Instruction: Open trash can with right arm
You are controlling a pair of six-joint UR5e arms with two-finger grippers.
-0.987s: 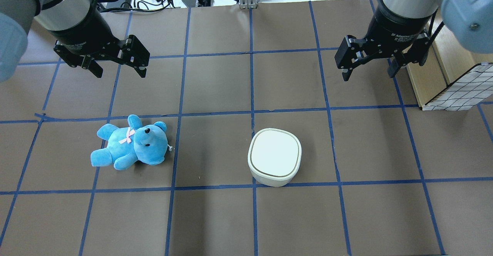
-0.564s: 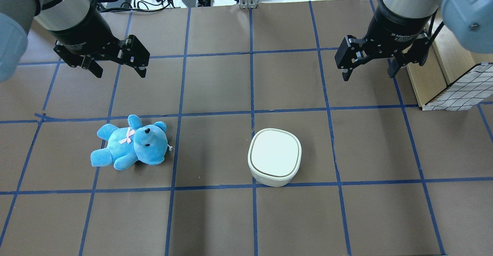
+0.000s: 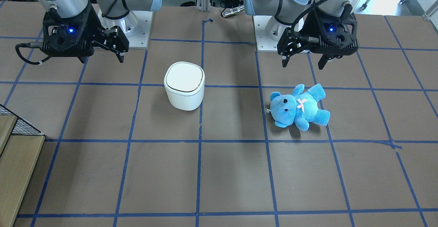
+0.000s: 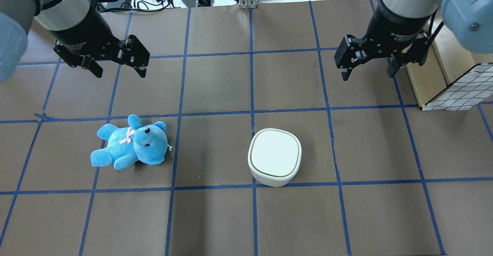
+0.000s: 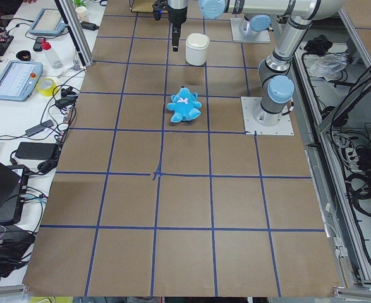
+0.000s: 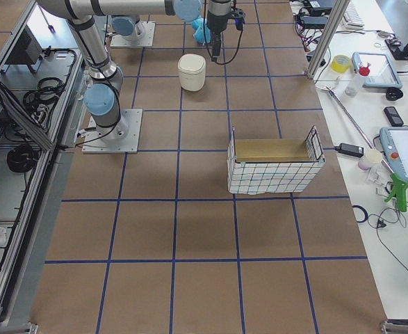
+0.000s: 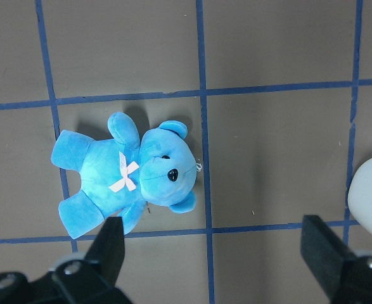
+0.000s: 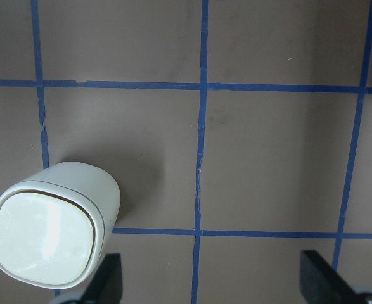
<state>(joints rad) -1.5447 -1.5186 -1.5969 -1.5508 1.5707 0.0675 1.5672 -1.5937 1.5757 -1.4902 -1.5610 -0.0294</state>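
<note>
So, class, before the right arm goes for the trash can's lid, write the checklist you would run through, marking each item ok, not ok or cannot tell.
1. Trash can upright, lid shut flat: ok.
2. Right gripper open and empty: ok.
3. Right gripper above the lid: not ok; it hangs off to one side, apart from the can.
4. Left gripper well away from the can: ok.
5. Teddy bear lying apart from the can: ok.
6. Which edge of the lid is the hinge: cannot tell.
</note>
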